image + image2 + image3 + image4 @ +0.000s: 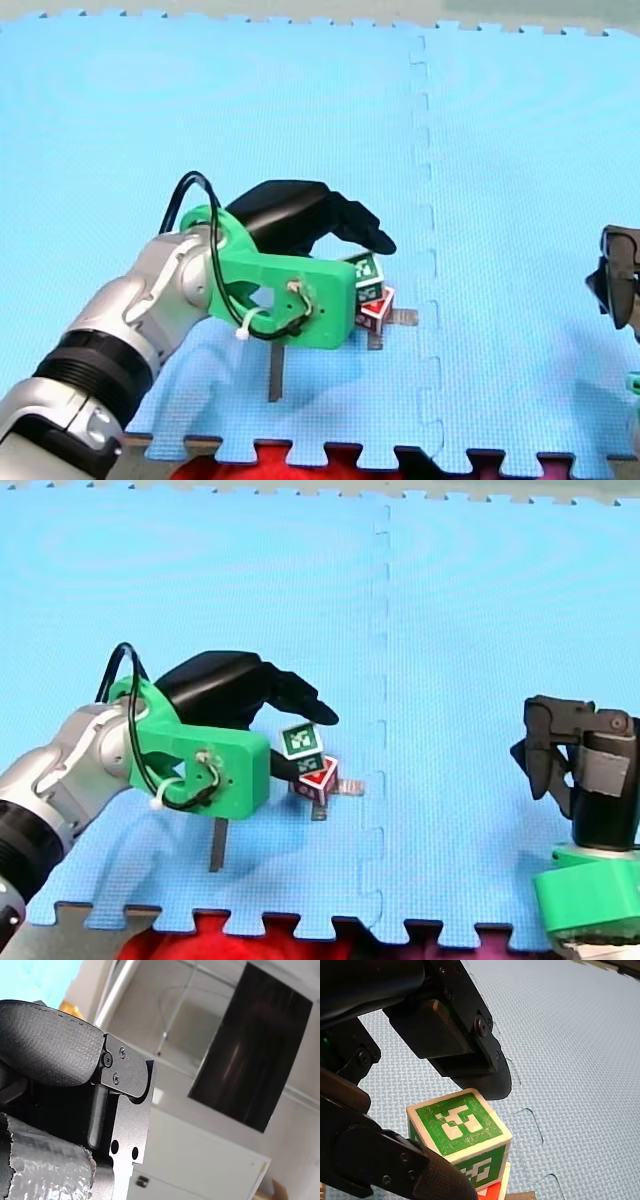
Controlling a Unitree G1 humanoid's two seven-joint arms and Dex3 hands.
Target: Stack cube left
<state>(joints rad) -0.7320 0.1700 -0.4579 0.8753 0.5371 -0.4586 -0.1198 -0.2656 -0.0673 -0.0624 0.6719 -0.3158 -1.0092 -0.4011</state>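
Second wrist view: left robot hand (300, 215) grasping green cube (460, 1127), seated askew on red cube (318, 775) mid foam mat (500, 150), so best square it, release gently, lift straight up; right robot hand (560, 750) empty, released, at mat's right edge.

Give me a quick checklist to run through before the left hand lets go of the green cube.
1. Green cube sits on red cube: ok.
2. Green cube centred squarely on red cube: no, it sits askew.
3. Left hand grips green cube: ok.
4. Right hand is far to the right of the stack: ok.
5. Stack stands on the mat, left of its seam: ok.
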